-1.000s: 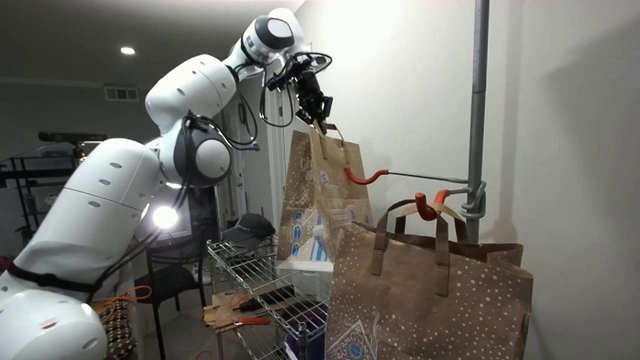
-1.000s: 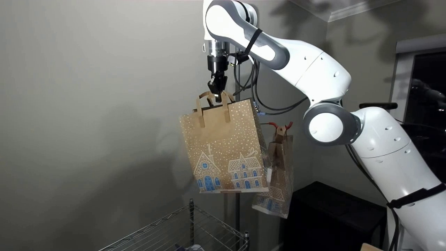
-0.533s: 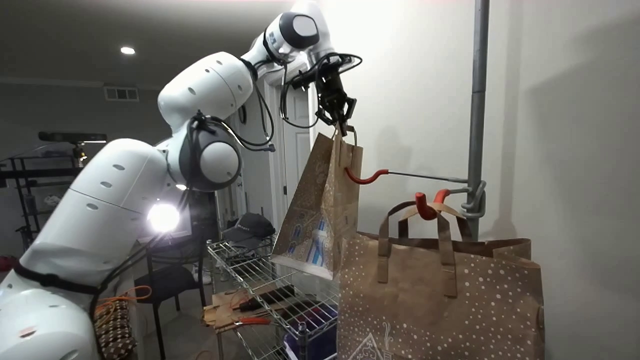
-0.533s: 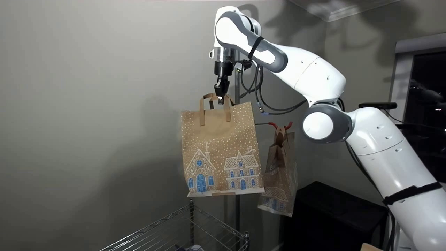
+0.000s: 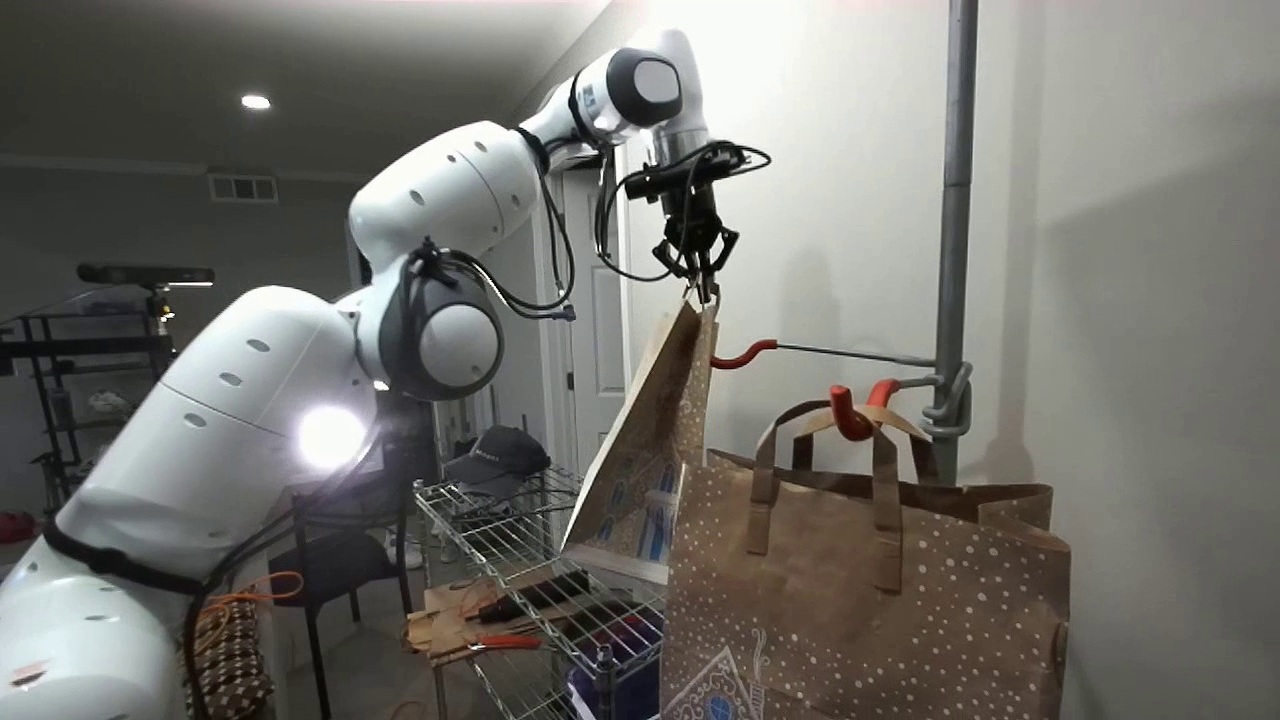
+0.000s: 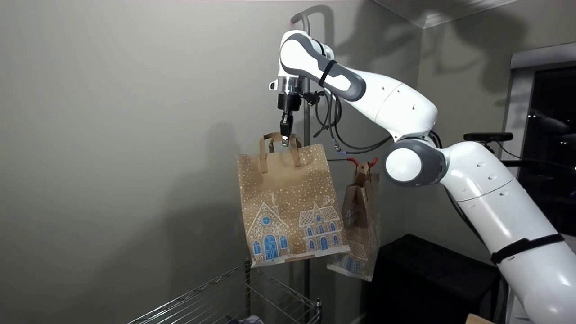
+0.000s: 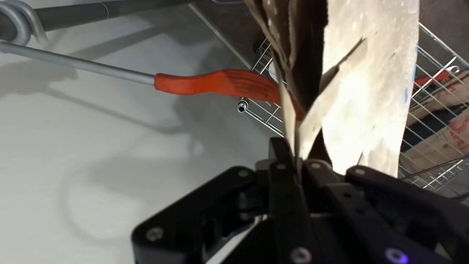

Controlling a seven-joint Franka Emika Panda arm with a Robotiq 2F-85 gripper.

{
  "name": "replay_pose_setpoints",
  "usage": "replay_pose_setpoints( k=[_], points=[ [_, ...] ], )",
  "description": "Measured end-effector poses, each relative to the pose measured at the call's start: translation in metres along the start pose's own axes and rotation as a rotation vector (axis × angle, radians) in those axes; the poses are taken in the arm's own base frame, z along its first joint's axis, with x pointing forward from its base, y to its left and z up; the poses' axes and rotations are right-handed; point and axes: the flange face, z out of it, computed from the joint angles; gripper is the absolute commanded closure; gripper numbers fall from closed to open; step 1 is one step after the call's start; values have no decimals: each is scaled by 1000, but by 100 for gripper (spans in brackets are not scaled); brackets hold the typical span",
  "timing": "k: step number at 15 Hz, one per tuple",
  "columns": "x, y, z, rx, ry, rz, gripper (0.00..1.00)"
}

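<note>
– Bag first: what has it?
– The gripper, jaws pressed together on its paper handles; perhaps pinched there to let it hang freely.
– Where?
– In an exterior view, left of and farther off than a second bag, beside the far hook; whether touching it, I can't tell.
– Why's that one there?
– Looped over the near hook, presumably so it hangs clear.
– Which way does the held one point?
– Open end up; its long axis leans off upright, the base right of the handles in an exterior view.
</note>
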Motion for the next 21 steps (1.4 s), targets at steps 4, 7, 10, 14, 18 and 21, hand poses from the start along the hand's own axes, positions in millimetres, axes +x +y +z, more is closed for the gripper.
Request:
replay_pose_setpoints(
  k=[4,7,10,14,18,21],
  points=[
    [6,-3,9,14,-7,-65,100],
    [9,-8,10,18,-11,-77,100],
    [11,-14,11,23,-18,-81,100],
    [16,-28,11,30,-27,-20,100],
    [22,-40,10,34,-31,27,98],
    [21,-38,11,34,-32,29,98]
  ],
)
